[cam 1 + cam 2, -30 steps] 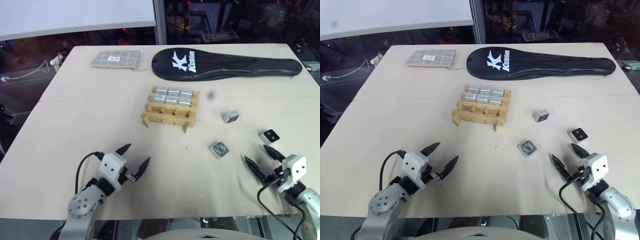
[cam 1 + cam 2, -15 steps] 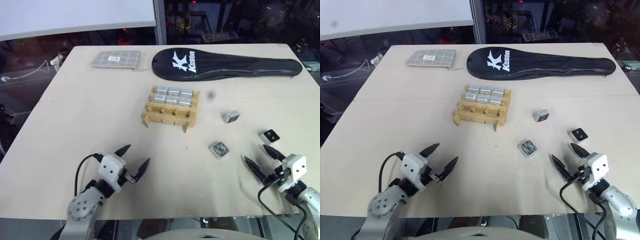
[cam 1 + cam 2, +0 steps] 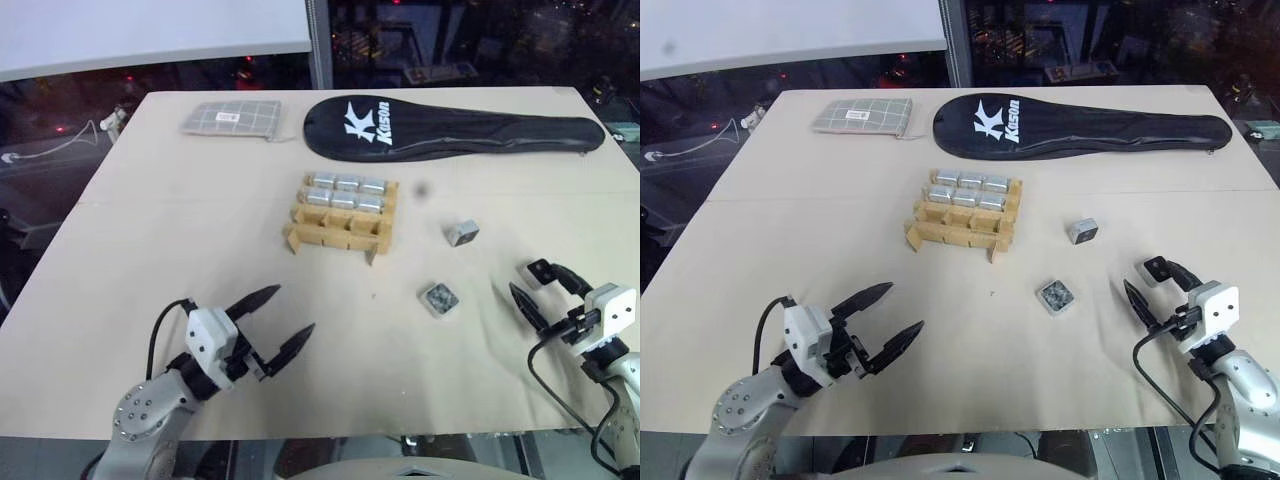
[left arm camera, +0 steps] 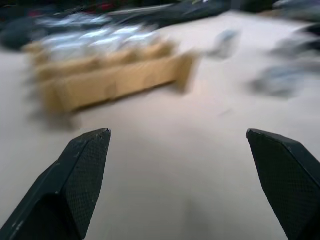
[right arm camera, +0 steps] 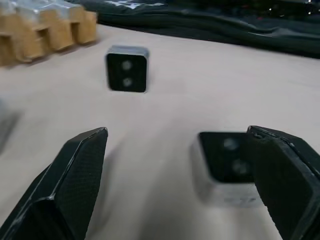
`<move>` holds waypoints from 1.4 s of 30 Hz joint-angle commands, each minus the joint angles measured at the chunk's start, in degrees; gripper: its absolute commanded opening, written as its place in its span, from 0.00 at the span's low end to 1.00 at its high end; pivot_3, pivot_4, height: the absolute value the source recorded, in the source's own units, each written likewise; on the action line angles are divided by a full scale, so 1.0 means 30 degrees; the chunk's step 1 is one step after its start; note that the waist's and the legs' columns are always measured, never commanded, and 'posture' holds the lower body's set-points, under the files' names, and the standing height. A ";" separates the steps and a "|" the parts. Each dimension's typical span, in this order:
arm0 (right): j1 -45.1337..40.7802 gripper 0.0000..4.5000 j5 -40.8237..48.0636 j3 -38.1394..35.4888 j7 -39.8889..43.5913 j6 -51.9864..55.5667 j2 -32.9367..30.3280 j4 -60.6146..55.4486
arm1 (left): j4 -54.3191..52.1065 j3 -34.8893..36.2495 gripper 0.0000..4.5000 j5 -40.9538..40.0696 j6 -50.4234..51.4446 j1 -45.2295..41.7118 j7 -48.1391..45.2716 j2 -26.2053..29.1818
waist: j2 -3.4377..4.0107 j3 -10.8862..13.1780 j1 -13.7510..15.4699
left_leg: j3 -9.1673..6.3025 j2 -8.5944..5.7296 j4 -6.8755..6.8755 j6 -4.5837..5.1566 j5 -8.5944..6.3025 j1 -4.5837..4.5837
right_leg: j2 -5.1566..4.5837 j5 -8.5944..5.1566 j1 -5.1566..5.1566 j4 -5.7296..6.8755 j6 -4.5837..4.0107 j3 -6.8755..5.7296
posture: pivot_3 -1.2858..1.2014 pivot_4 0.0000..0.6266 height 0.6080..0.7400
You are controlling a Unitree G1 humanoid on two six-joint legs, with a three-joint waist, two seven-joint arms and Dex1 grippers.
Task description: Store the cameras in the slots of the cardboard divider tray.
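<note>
Three loose cameras (image 3: 438,298) lie right of the cardboard divider tray (image 3: 339,229).

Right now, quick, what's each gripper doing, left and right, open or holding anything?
Left gripper: open, holding nothing, above bare table.
Right gripper: open, holding nothing, a loose camera just ahead of its right fingertip.

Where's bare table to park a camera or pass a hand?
Bare: the wide stretch left of the cardboard divider tray, down to the left gripper. Crowded: right of it, three loose cameras near the right gripper.
</note>
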 commanded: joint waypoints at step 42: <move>-0.8688 0.44 -0.4493 0.8097 0.3145 -0.0588 -0.1087 -0.4281 | -0.2752 0.3631 1.00 -0.8501 0.9933 -0.6816 0.0874 0.3399 | 0.0030 0.0027 -0.0074 | 0.0039 0.0044 0.0004 -0.0058 0.0034 -0.0012 | 0.0062 0.0040 -0.0003 -0.0067 -0.0010 0.0016 | 0.52 0.24 1.00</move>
